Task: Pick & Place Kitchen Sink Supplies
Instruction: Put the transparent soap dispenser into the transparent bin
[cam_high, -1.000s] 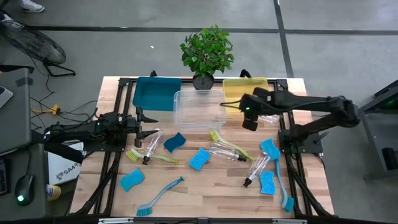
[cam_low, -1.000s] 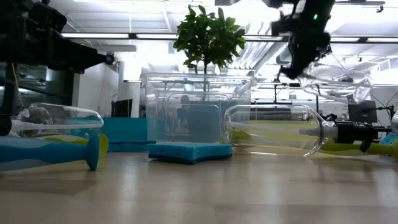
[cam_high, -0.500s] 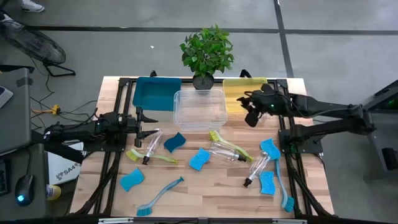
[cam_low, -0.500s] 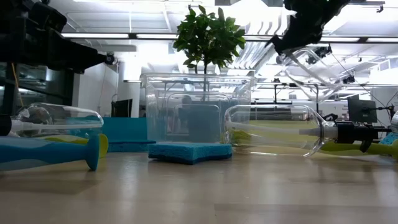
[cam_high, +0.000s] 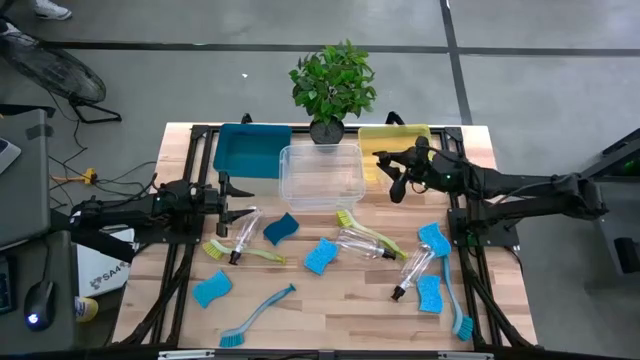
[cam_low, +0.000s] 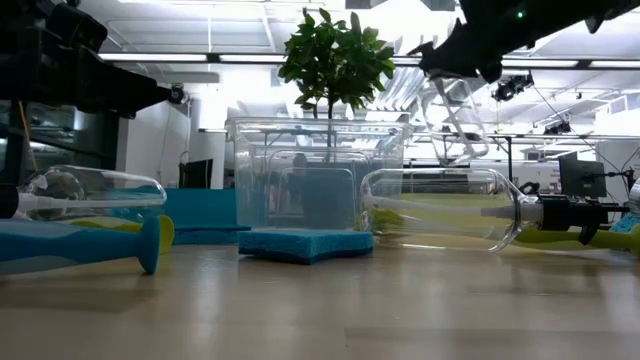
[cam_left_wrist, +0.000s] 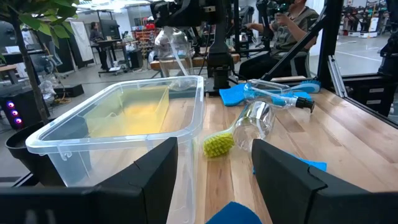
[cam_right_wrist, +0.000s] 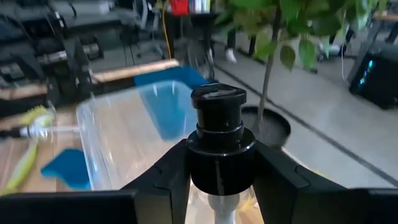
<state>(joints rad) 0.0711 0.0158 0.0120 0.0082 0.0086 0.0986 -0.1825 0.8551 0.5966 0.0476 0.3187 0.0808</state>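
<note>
My right gripper (cam_high: 393, 182) hovers at the far right, between the clear bin (cam_high: 320, 175) and the yellow bin (cam_high: 393, 140). It is shut on a clear bottle (cam_low: 455, 120) with a black pump top (cam_right_wrist: 217, 118). My left gripper (cam_high: 240, 205) waits open at the table's left side, pointing level, with nothing between its fingers. Other bottles (cam_high: 365, 243), blue sponges (cam_high: 320, 255) and long-handled brushes (cam_high: 255, 312) lie flat on the wooden table. My right gripper pinches the black pump collar (cam_right_wrist: 221, 146) at the bottle's top between its two fingers (cam_right_wrist: 168, 180). The fingers come nearly level from the table's right side. The clear body (cam_left_wrist: 174, 50) hangs below them, about upright and clear of the table and bins.
A teal bin (cam_high: 248, 150) stands at the far left, next to the clear bin. A potted plant (cam_high: 333, 85) sits at the far edge behind them. More sponges (cam_high: 429, 293) and a brush (cam_high: 460, 310) lie near the right edge. People sit beyond the table.
My right gripper has tipped up from pointing down to nearly level and gone a little toward the table's far left. Its bottle has swung from slanting out sideways to hanging about upright below the fingers.
</note>
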